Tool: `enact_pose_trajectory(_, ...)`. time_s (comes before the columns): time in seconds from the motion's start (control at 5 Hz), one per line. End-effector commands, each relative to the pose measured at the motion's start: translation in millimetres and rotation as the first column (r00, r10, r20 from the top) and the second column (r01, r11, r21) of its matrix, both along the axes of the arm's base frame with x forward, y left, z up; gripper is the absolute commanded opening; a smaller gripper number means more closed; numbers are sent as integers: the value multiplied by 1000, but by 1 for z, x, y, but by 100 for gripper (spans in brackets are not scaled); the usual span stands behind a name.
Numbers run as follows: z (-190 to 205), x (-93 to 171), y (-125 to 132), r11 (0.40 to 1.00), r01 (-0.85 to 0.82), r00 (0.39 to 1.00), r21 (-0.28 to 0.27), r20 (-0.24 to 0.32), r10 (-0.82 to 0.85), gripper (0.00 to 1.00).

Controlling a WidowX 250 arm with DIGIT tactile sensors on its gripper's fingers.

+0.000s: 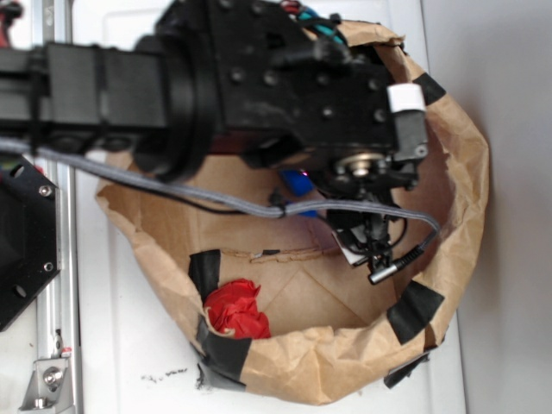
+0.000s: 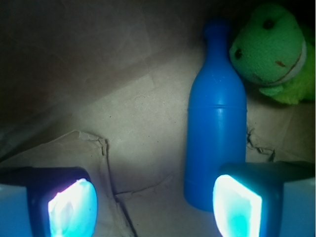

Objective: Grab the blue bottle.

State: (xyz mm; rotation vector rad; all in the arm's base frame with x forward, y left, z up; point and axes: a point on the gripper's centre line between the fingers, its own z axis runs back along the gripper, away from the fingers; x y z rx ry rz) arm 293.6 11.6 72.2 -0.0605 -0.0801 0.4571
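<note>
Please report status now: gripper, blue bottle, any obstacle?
Gripper open, empty. Blue bottle lying on bag floor, ahead near one finger. Green plush toy beside its neck.

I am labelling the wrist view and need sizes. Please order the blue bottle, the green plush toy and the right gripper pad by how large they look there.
1. blue bottle, clearly the largest.
2. green plush toy, partly cut off by the frame edge.
3. right pad, smallest, though it is nearest the camera and cropped, so its rank is unsure.
</note>
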Motion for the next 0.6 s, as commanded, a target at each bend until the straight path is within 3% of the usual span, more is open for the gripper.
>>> enact_pose_trajectory(0.0,-9,13,26,998,-39,997,43,70,36,100)
enact_pose_trajectory(0.2,-18,12,33,999,-45,993,26,113,42,100)
enact_pose_trajectory(0.4,-30,16,34,998,-48,992,45,121,43,100)
